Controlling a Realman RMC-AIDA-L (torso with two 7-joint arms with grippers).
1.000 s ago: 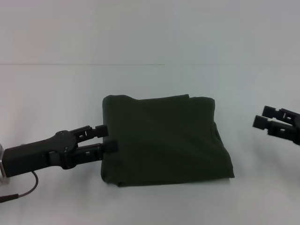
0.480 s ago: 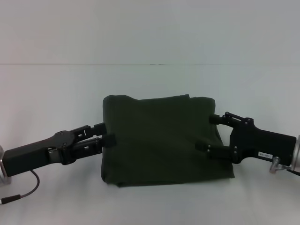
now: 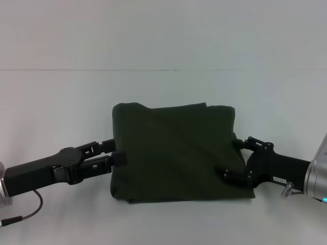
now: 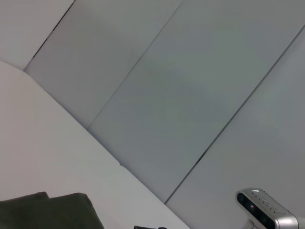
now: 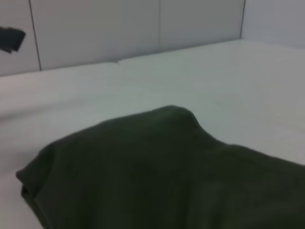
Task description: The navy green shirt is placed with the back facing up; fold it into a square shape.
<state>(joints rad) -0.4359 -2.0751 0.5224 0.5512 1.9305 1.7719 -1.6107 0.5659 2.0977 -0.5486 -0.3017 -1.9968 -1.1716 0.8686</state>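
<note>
Comparing: against a second ago, we saw the right gripper come in from well off the shirt's right side.
Right claw: fingers apart, straddling the right edge of the navy green shirt, slightly lower than half a second ago.
Left claw: left gripper at the shirt's left edge, fingers apart, eased back a little.
Shirt: already a near-square bundle between both claws on the table, unmoved.
Meaning: we judged folding nearly done, only edge tidying left.
</note>
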